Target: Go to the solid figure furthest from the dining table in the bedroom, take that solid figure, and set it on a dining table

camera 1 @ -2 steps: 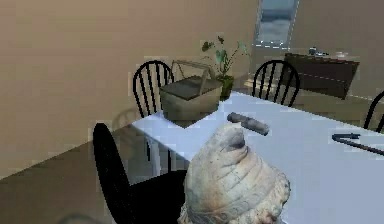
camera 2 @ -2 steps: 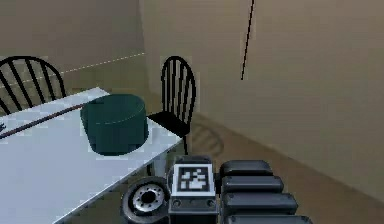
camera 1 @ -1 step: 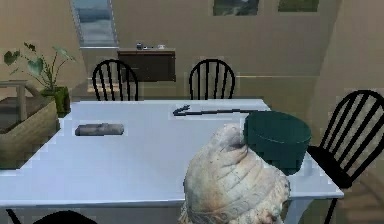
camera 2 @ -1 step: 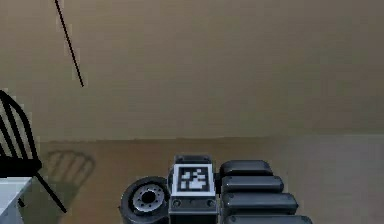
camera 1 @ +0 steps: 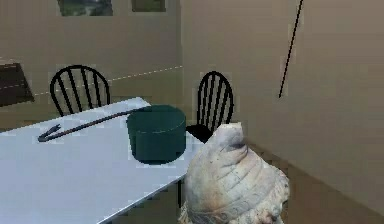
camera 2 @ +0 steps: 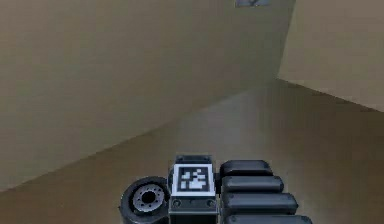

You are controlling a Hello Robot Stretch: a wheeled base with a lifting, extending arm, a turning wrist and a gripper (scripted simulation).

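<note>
A large, ribbed, cream and brown shell-like figure (camera 1: 232,180) fills the forward view's lower right, close in front of the dining table (camera 1: 60,165). The table has a pale blue-white top, and the figure overlaps its near right corner. I cannot tell whether the figure rests on the table. At the arm side view's bottom edge I see the arm's stacked dark segments (camera 2: 256,190) and a white square with black marks (camera 2: 196,180). Left of it is the gripper's round dark body (camera 2: 147,198). Its far end cannot be made out, so I cannot tell whether it holds anything.
A dark green pot (camera 1: 157,134) stands on the table, with a long dark utensil (camera 1: 75,126) lying behind it. Two black spindle-back chairs (camera 1: 79,88) (camera 1: 213,100) stand at the far side. Beige walls close the room; brown floor stretches out in the arm side view (camera 2: 250,120).
</note>
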